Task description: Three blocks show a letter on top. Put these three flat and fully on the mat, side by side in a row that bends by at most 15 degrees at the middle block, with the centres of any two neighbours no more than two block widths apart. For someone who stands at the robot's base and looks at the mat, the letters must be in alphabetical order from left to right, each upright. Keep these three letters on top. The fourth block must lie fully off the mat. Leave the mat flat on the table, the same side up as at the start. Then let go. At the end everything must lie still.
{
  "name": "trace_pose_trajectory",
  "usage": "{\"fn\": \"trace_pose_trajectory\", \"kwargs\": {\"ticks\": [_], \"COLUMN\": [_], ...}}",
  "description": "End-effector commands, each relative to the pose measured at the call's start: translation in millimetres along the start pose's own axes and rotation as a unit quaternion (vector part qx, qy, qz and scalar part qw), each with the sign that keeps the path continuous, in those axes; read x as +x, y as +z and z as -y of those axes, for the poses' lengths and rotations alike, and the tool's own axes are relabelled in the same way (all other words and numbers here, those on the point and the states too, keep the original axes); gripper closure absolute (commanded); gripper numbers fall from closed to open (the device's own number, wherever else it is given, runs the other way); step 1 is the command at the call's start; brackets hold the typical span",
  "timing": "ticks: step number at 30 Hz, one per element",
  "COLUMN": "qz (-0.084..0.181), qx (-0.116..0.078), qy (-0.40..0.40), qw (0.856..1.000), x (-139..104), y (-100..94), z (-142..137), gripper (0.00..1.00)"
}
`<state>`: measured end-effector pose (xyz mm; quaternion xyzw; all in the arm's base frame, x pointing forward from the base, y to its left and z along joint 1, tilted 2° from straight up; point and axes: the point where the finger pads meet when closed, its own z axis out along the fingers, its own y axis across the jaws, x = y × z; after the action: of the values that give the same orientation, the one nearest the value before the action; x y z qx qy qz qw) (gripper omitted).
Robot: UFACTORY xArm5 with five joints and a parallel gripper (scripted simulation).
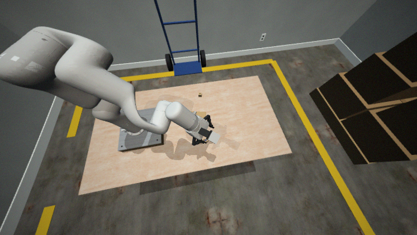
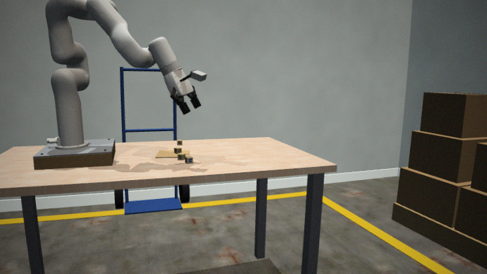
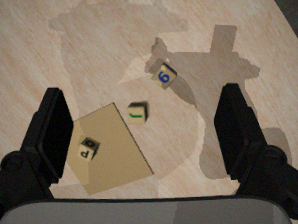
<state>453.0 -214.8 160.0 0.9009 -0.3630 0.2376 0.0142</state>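
The tan mat lies flat. A block with a black P sits on it, P on top, a round black character on one side. A block with a green J-like letter stands just off the mat's edge. A block with a blue 6- or 9-like character stands farther off the mat. A fourth block stands off the mat toward the hand truck; its top is unreadable. My gripper is open, empty, high above the table and tilted.
The robot's base plate stands on the wooden table, on the mat's base side. The blue hand truck stands beyond the table. Brown boxes are stacked at the right, away from the table.
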Motion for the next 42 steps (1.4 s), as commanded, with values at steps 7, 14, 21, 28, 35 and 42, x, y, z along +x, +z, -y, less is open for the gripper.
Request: {"fn": "trace_pose_trajectory", "kwargs": {"ticks": [7,14,21,28,35,42], "qz": [-0.057,-0.067,-0.067,-0.067,-0.067,-0.067], "qx": [-0.002,-0.002,-0.002,-0.002,-0.002,-0.002], "qy": [0.068,0.081,0.081,0.081,0.081,0.081], "qw": [0.996,0.994,0.994,0.994,0.994,0.994], "x": [19,21,21,21,21,21], "y": [11.8,13.1,13.1,13.1,13.1,13.1], "z": [-39,-48,-48,-48,-48,-48], "gripper": [0.0,0.0,0.0,0.0,0.0,0.0]}}
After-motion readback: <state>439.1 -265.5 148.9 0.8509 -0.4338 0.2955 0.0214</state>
